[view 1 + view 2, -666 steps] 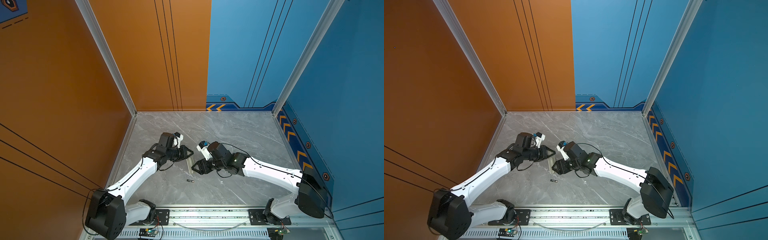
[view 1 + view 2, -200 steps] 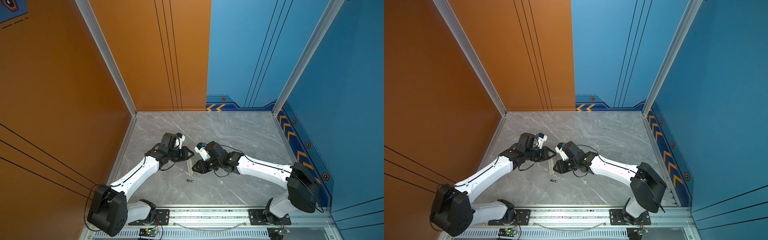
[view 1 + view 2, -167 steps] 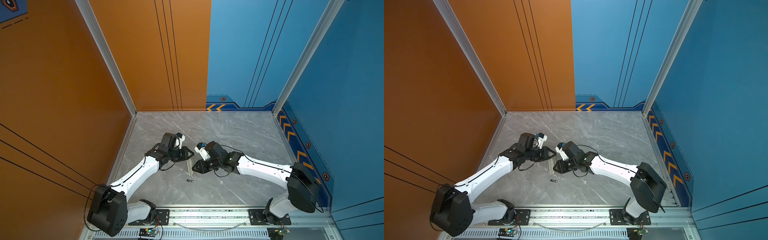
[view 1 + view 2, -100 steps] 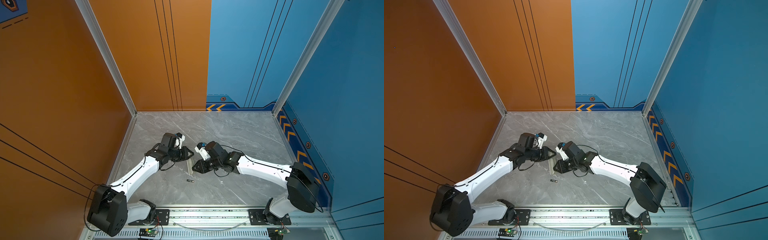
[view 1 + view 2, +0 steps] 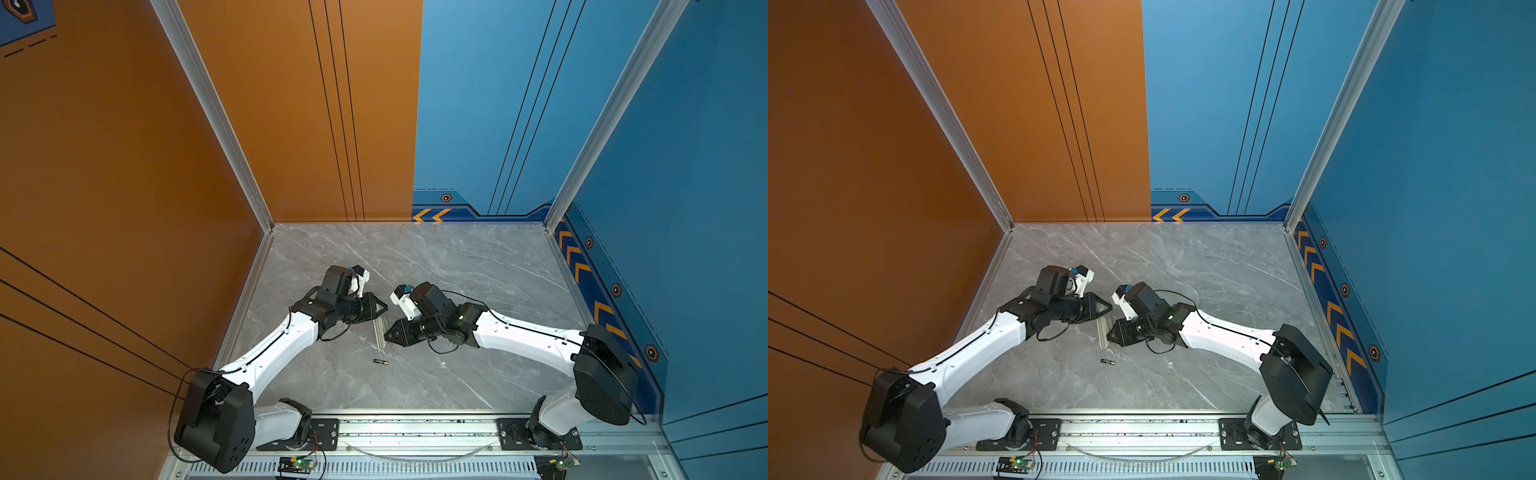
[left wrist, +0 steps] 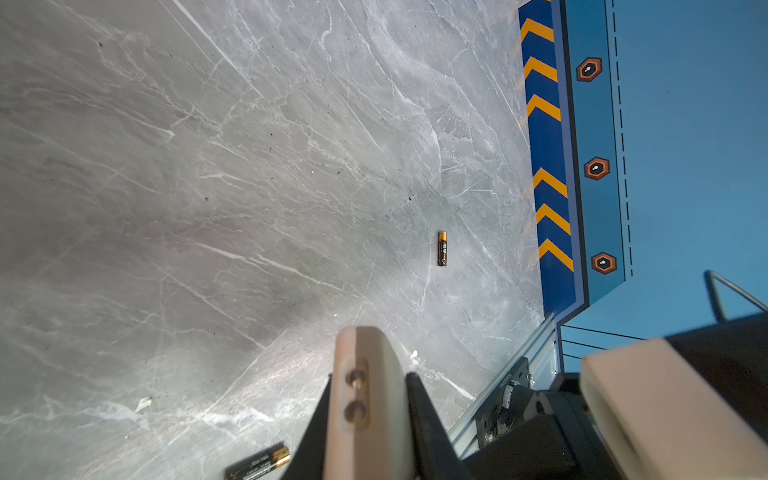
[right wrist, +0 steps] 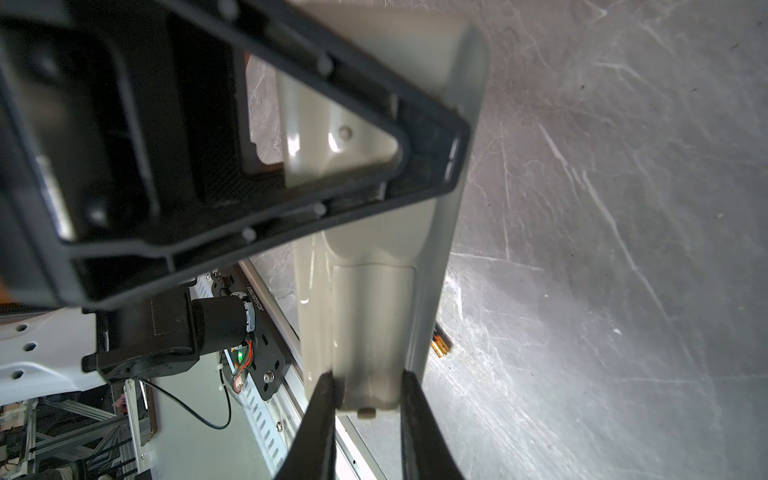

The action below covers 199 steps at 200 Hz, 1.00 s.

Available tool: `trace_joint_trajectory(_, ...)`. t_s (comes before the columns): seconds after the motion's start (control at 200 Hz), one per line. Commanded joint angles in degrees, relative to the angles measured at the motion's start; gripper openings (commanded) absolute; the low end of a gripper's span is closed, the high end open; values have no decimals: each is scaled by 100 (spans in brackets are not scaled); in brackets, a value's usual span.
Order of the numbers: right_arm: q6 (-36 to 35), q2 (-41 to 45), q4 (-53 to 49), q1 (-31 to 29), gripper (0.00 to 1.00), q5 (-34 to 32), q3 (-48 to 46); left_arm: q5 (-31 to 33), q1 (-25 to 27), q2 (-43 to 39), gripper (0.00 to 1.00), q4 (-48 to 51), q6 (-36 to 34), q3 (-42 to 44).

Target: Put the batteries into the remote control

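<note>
Both arms on the remote control [image 5: 378, 332], mid worktop [image 5: 478, 266]: left end effector [image 5: 385, 308] clamped on its far end, right end effector [image 7: 365, 376] pinched on the near end, by what looks like the batt. cover [image 7: 374, 324]. Nothing loaded – one battery [image 5: 380, 362] lies loose just beside it, the second battery [image 6: 442, 248] well apart. Risk, imo: tug that cover w/ a weak hold and the remote twists out, drops, sends the near battery rolling. No free end effector for pickups either.

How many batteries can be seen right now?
2. One battery lies loose on the table, plain in both top views. The second battery lies well off to the right, beneath the right arm, hidden from both top views; no others show.
</note>
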<state>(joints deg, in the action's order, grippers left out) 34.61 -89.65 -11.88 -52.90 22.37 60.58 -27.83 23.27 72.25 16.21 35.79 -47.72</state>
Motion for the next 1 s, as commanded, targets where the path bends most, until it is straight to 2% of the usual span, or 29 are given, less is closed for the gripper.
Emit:
trace_joint_trajectory(0.0, -7, -18, 203, 24, 20, 92, 78, -37, -24, 22, 0, 103, -72, -186)
trace_joint_trajectory(0.991, 116, -89, 318, 52, 20, 199, 94, -64, -218, 57, 0, 93, -70, -244)
